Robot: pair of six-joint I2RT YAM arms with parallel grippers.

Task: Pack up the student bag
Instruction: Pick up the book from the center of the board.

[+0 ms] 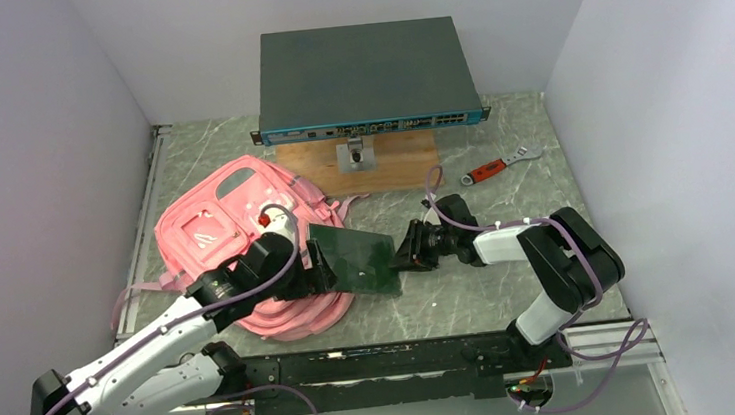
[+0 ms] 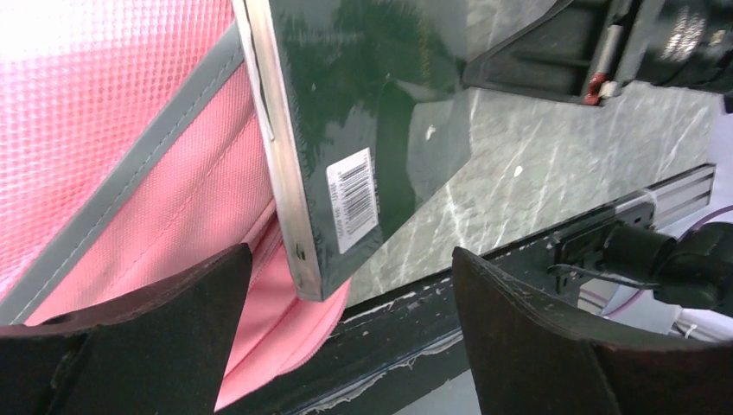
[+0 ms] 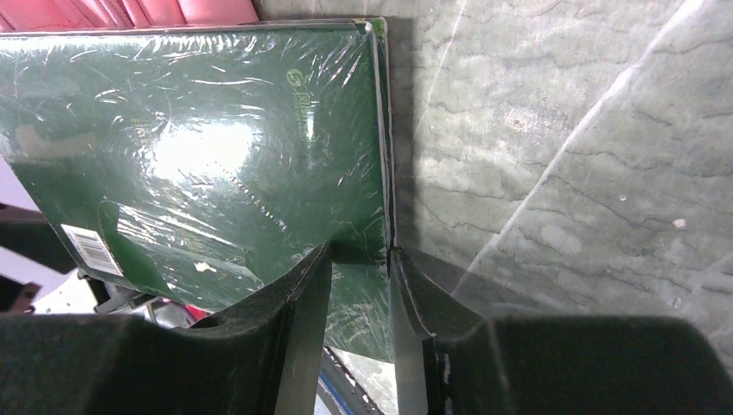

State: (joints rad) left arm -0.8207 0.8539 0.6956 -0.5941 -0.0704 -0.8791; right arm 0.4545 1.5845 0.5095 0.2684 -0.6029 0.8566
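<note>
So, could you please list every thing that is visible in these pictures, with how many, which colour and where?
student bag: one, light pink, lying on the left of the table
green book: one, dark green with a shiny wrap, between the grippers, left edge at the bag
network switch: one, dark grey, back centre, on the wooden board
wooden board: one, brown, under the switch
wrench: one, red handle and silver head, back right
table: one, grey-green marble pattern
left gripper: one, black, open, at the book's corner
right gripper: one, black, shut on the book's edge
</note>
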